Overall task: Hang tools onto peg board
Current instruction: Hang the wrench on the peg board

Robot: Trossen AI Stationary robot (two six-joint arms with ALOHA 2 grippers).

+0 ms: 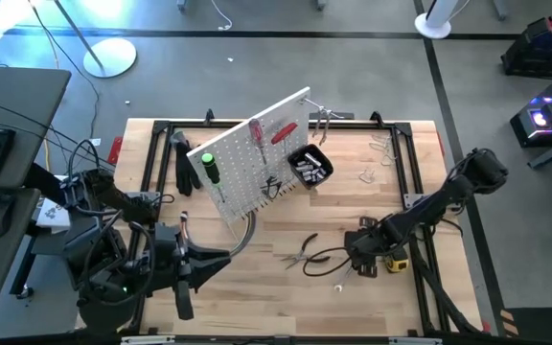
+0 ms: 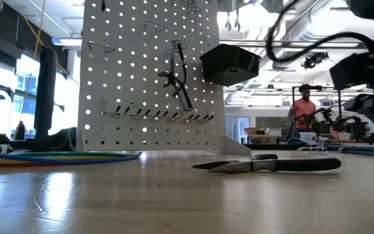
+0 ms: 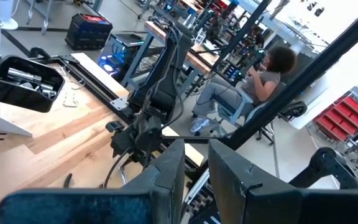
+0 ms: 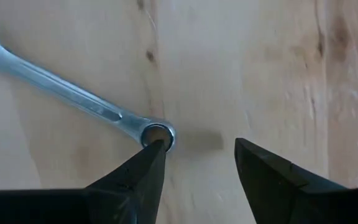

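Gaping right pincer (image 4: pixel 197 155) over slim silver wrench (image 4: pixel 73 99) on pale grained table (image 4: pixel 260 62)

wrench (image 4: pixel 73 96): open end cut off by right wrist picture's edge; only shaft and ring end show
wrench in high view: partly hidden under right gripper (image 1: pixel 360 251), ring end sticks out
peg board (image 2: pixel 151 78): top cut off in low view; upper tools only partly seen
black bin (image 1: pixel 310 165): contents small, silver bits, type unclear
pliers (image 2: pixel 271 164): jaw tip dark in low view, detail unclear
yellow tool (image 1: pixel 397 262): half hidden by right arm near table's right edge
left gripper (image 3: pixel 194 180): fingertips in full view
person (image 3: pixel 253 81): partly hidden behind right arm, beyond table
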